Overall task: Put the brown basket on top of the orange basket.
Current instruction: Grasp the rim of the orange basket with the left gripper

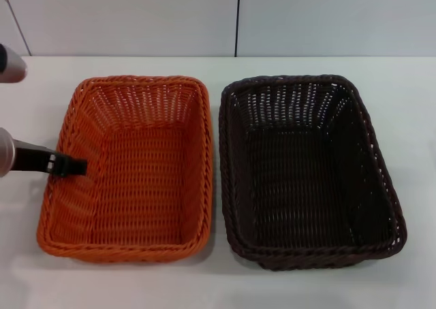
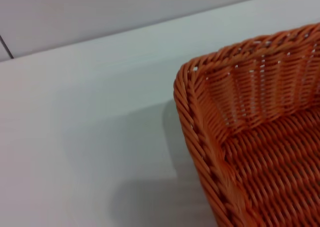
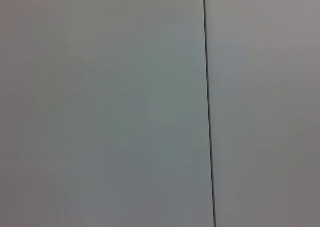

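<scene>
Overhead, left gripper [image 1: 71,166] over orange basket [image 1: 129,169] beside brown basket [image 1: 306,169] — jaws unreadable; right wrist shows only wall.

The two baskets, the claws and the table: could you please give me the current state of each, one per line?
orange basket: upright, empty, on the table, nothing stacked on it.
brown basket: upright, empty, on the table beside the orange one, not lifted.
left claw: over the orange basket's left rim, holding nothing that shows.
right claw: out of view.
table: white, bearing both baskets.
</scene>
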You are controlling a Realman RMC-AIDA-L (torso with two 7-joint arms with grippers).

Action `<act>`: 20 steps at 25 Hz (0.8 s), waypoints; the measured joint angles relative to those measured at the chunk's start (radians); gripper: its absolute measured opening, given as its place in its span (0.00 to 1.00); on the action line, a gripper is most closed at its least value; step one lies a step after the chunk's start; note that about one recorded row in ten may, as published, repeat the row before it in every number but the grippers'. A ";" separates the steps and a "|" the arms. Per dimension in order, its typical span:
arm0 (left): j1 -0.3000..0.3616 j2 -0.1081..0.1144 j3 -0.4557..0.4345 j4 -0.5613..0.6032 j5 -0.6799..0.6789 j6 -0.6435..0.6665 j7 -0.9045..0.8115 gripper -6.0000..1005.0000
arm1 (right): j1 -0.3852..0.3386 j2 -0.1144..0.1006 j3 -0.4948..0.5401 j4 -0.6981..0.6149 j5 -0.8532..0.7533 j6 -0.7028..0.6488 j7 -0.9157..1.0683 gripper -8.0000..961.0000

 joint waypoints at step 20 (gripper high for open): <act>-0.061 0.001 0.001 0.066 0.018 -0.002 0.023 0.48 | -0.009 0.002 -0.007 0.000 0.000 0.010 0.000 0.81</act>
